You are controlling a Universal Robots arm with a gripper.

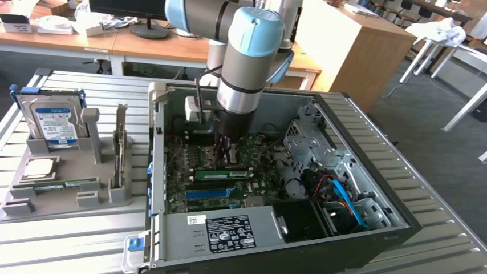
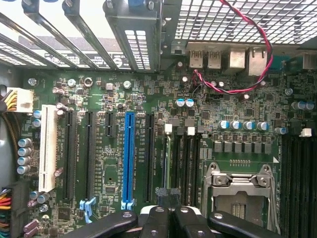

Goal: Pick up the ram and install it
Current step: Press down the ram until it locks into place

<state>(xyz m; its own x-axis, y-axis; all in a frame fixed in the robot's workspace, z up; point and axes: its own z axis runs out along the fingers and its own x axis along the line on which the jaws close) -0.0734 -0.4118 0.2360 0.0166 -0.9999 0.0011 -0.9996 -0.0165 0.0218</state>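
A hard drive [image 1: 53, 123] is seen well off to the exterior view's left of the gripper [image 1: 228, 154], which is closed and empty. The ram [image 1: 222, 174] is seated on the motherboard [image 1: 199, 165], just below the fingertips.

You see the ram [image 1: 221, 174] seated on the motherboard [image 1: 199, 160] inside the case [image 1: 365, 171]; the parts tray [image 1: 57, 188] lies at the exterior view's left.

A big metal table [image 1: 68, 251] with long ridges holds everything. An open computer case [image 1: 365, 228] sits on it at about 4 o'clock. A grey tray [image 1: 57, 200] lies at 9 o'clock.
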